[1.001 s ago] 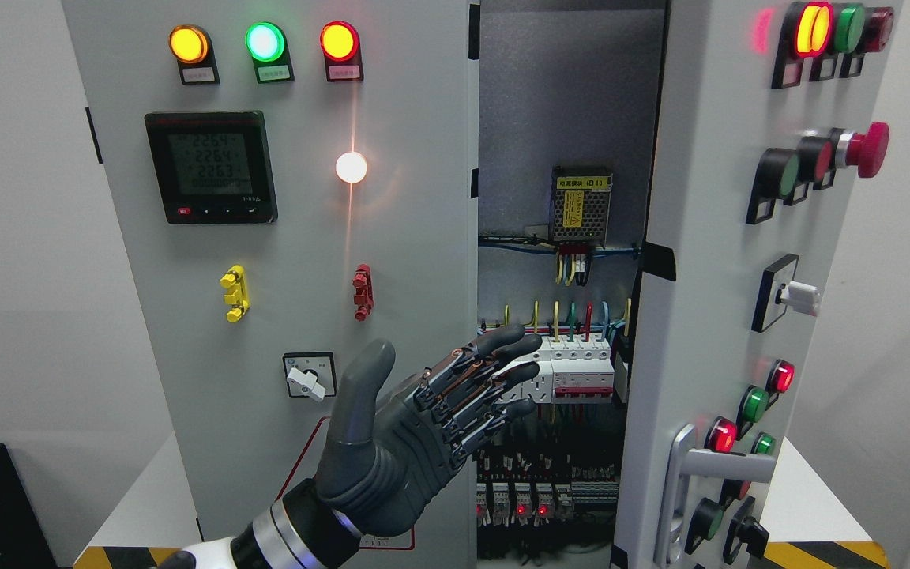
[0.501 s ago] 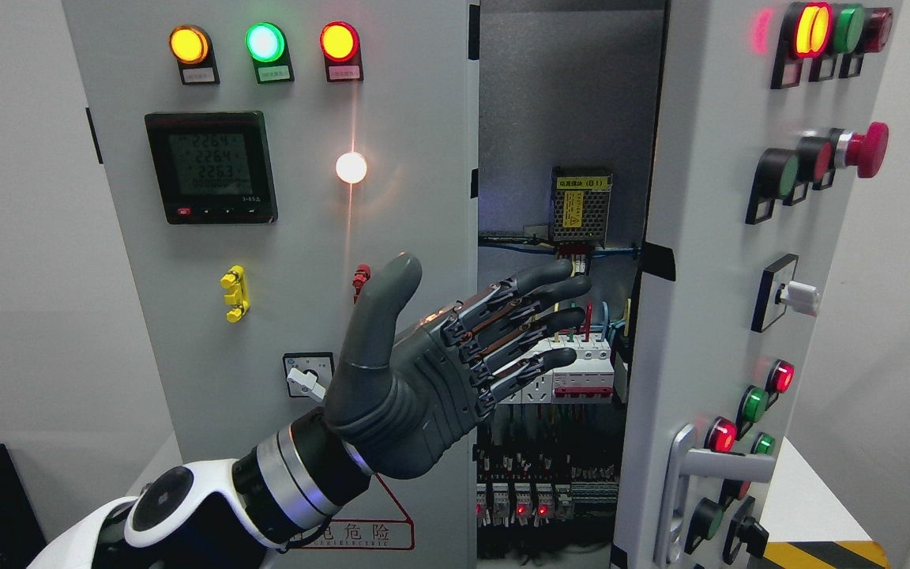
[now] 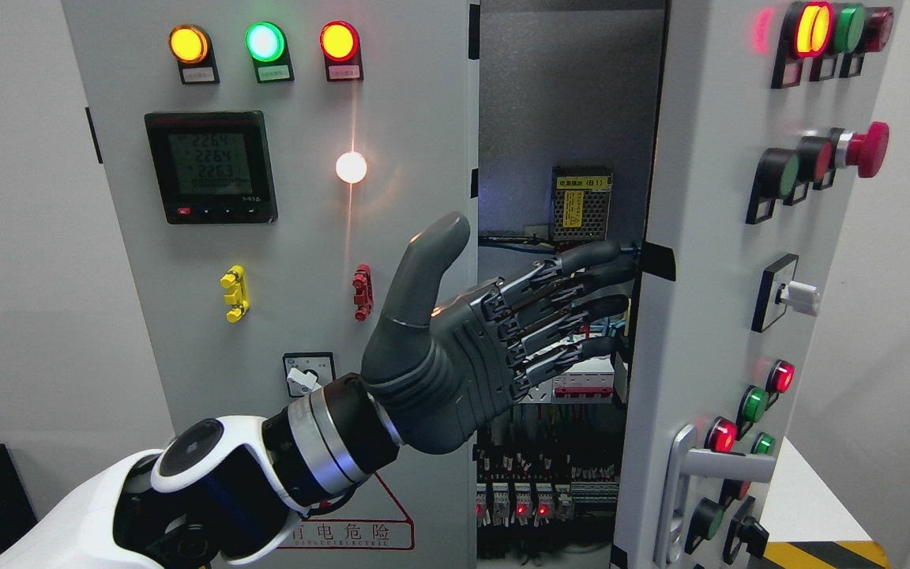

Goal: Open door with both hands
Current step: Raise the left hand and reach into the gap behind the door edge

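A grey electrical cabinet has a left door that is closed and a right door swung partly open toward me. A silver lever handle sits low on the right door. My left hand comes in from the lower left, open, thumb up and fingers stretched out flat. Its fingertips reach across the gap to the inner edge of the right door; contact is not clear. The right hand is out of view.
Inside the gap are a power supply, a row of white breakers and wiring. The left door carries lamps, a meter and a rotary switch. The right door carries buttons, a red emergency stop and a white knob.
My left hand has risen and moved right, from in front of the breakers up to the right door's inner edge. More of the white forearm has come into view. The doors have not moved.
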